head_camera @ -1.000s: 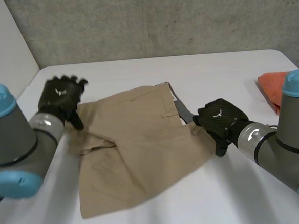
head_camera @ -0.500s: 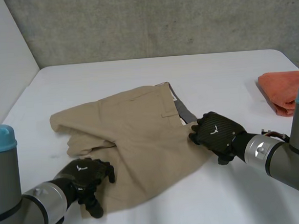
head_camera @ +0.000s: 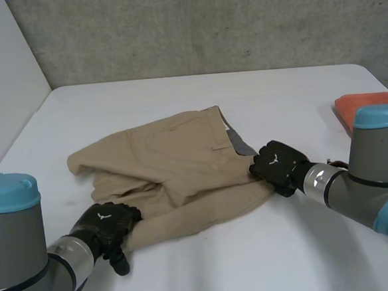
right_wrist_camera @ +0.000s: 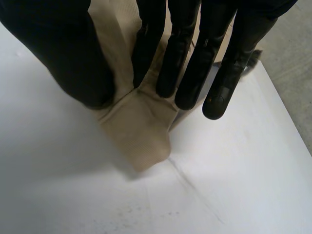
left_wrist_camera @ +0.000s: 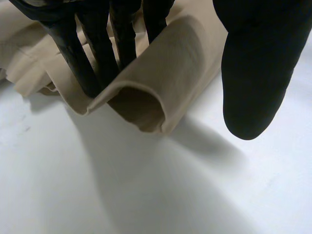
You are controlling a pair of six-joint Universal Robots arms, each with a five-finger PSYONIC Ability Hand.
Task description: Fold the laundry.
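Shorts (head_camera: 182, 159) judged soft, light (will sag); left robot hand (head_camera: 106, 226) open at hem corner, right robot hand (head_camera: 279, 166) pinched waistband end.

Rumpled tan cotton shorts (head_camera: 175, 160) lie mid-bench (head_camera: 255, 261), waistband with grey lining toward the right side. The near leg hem is curled into a loose roll and lifted where the left robot hand (head_camera: 105, 223) touches it. A waistband corner is pinched by the right robot hand (head_camera: 278, 163). A folded orange cloth (head_camera: 357, 101) lies at the bench's far right, well apart.
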